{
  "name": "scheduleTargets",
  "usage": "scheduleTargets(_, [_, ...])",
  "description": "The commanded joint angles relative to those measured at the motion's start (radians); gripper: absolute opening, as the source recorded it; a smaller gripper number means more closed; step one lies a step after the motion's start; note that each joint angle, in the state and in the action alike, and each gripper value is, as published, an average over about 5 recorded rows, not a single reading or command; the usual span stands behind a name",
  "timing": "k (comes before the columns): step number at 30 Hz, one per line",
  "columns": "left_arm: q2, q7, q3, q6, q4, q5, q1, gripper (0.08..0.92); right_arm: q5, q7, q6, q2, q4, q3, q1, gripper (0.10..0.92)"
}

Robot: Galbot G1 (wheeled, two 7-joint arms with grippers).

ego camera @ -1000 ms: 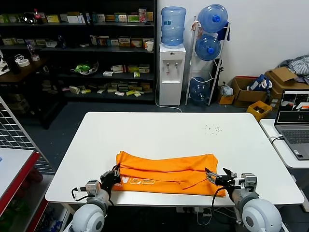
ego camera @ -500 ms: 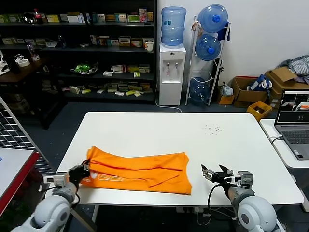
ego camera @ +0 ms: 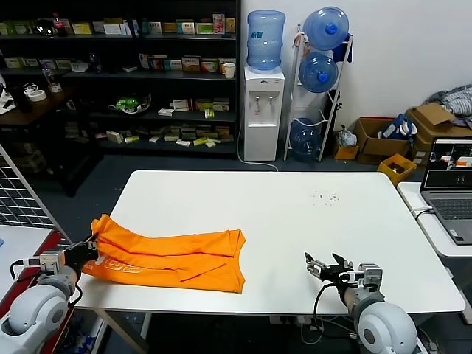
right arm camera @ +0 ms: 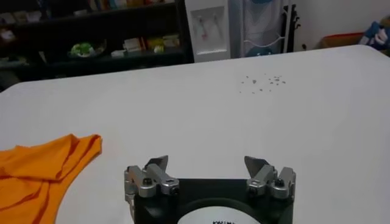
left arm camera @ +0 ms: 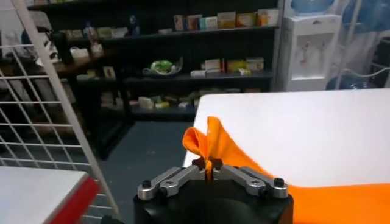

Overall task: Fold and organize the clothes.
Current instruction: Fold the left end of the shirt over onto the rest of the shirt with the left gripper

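Observation:
The orange T-shirt lies folded into a long band on the white table, at its near left corner, with white lettering showing near its left end. My left gripper is shut on the shirt's left end at the table's left edge; in the left wrist view the fabric rises pinched between the jaws of the left gripper. My right gripper is open and empty above the near right part of the table, well clear of the shirt's right end. It also shows open in the right wrist view.
A laptop sits on a side table at the right. A wire rack and a red-edged surface stand close on the left. Small dark specks lie on the far right of the table. Shelves and a water dispenser stand behind.
My left gripper has dragged the shirt leftward along the table's near edge to the left corner. My right gripper stays open at the near right.

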Motion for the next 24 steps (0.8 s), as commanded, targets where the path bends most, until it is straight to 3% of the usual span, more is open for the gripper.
scheduleTargets(1, [-0.252,-0.156,0.156,0.084,-0.177,-0.17,-0.103,0.115,-0.031,0.002,0.002,0.026,0.001,0.009,-0.029,0.823])
scheduleTargets(4, [-0.346,-0.204,0.235,0.103,-0.184,-0.192,-0.161,0.115,-0.043,0.002,0.002,0.04,0.003,0.017,-0.044,0.823])
scheduleTargets(8, [-0.415,-0.236,0.315,0.111,-0.157,-0.191,-0.233,0.115,-0.053,0.002,0.004,0.052,0.001,0.023,-0.054,0.823])
scheduleTargets(15, [-0.466,-0.263,0.389,0.114,-0.12,-0.182,-0.319,0.115,-0.059,0.004,0.003,0.064,-0.011,0.017,-0.048,0.823])
scheduleTargets(24, [-0.51,-0.298,0.458,0.118,-0.123,-0.163,-0.316,0.115,-0.055,0.008,0.0,0.061,-0.013,0.014,-0.039,0.823])
